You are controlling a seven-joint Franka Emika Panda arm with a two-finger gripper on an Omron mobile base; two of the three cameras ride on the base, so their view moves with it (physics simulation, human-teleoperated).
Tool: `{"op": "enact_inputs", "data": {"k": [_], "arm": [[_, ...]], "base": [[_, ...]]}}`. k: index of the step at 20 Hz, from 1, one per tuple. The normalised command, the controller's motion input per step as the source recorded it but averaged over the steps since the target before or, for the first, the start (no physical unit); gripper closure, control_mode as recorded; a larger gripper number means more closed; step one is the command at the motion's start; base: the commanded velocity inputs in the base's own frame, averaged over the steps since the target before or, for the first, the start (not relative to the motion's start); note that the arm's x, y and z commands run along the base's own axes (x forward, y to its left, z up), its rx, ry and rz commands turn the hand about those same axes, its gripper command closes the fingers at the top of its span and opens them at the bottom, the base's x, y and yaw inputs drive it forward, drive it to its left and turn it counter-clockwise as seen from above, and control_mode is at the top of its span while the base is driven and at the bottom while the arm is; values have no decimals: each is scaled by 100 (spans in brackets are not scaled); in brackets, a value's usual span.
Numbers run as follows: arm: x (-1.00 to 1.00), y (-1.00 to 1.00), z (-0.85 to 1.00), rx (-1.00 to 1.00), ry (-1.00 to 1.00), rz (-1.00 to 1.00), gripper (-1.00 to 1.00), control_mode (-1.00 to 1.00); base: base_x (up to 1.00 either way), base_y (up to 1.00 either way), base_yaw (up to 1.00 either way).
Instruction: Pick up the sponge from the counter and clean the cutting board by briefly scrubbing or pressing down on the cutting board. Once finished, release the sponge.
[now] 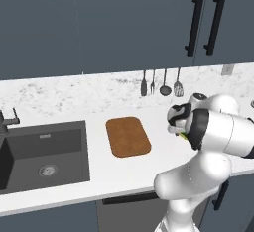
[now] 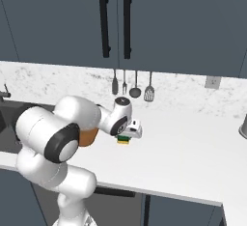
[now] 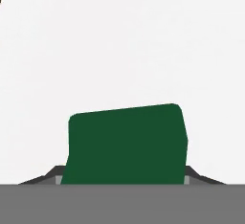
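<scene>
The sponge, dark green on top with a yellow layer below, sits between my gripper's fingertips, which are shut on it. My hand points down over the white counter, and I cannot tell whether the sponge touches it. The brown wooden cutting board lies flat to the left of the gripper, about a hand's width away. In the right base view my arm hides most of the board, and a brown sliver shows beside the elbow.
A dark grey sink basin with a faucet lies left of the board. Several utensils hang on the backsplash behind it. A grey metal vessel stands at the counter's far right. Upper cabinets hang overhead.
</scene>
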Motion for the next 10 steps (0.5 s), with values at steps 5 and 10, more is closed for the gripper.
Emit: {"op": "enact_inputs", "data": {"k": [5, 10], "arm": [[3, -6, -42, -1, 0, 0, -100, -100], [0, -2, -52, -1, 0, 0, -100, -100]], "base": [[0, 0, 0], [0, 0, 0]]}}
